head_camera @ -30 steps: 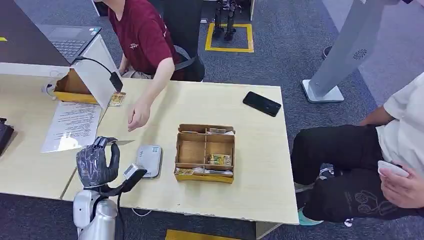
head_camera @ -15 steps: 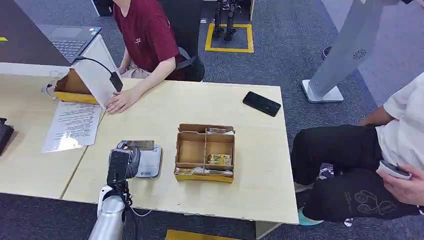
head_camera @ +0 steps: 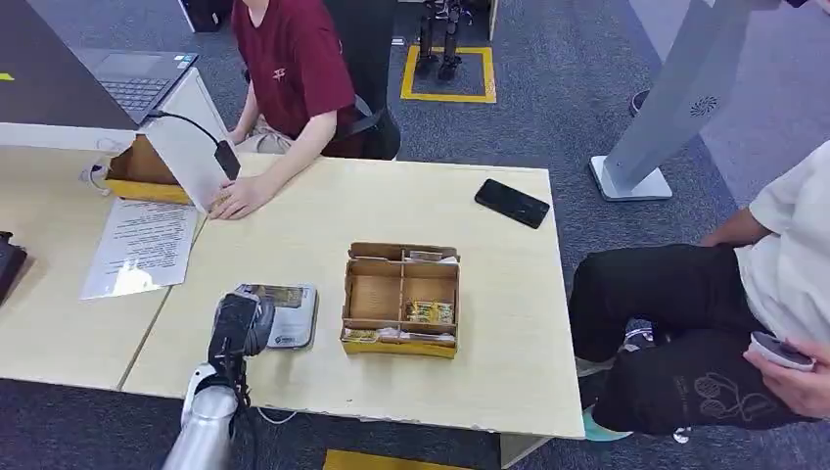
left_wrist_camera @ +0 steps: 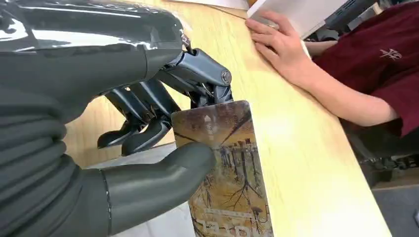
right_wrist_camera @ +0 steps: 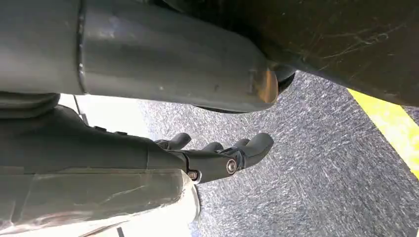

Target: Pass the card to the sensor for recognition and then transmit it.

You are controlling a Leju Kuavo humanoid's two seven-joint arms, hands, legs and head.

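My left hand (head_camera: 238, 327) pinches a picture-printed card (head_camera: 276, 294) between thumb and fingers and holds it flat just over the grey-white sensor pad (head_camera: 294, 323) near the table's front. The left wrist view shows the card (left_wrist_camera: 225, 173) close up, gripped by the thick thumb (left_wrist_camera: 163, 180), with the pad's pale surface beneath. My right hand (right_wrist_camera: 222, 155) hangs beside my body above the carpet, its fingers loosely extended and holding nothing.
A cardboard divider box (head_camera: 402, 299) with cards stands right of the sensor. A person in a red shirt (head_camera: 294, 59) rests a hand (head_camera: 238, 199) on the table's far left. A black phone (head_camera: 512, 203) lies far right; papers (head_camera: 142, 245) left. Another person sits at right.
My left hand swung right from over the table's left part and lowered the card onto the sensor pad. The person's hand withdrew to the far-left edge.
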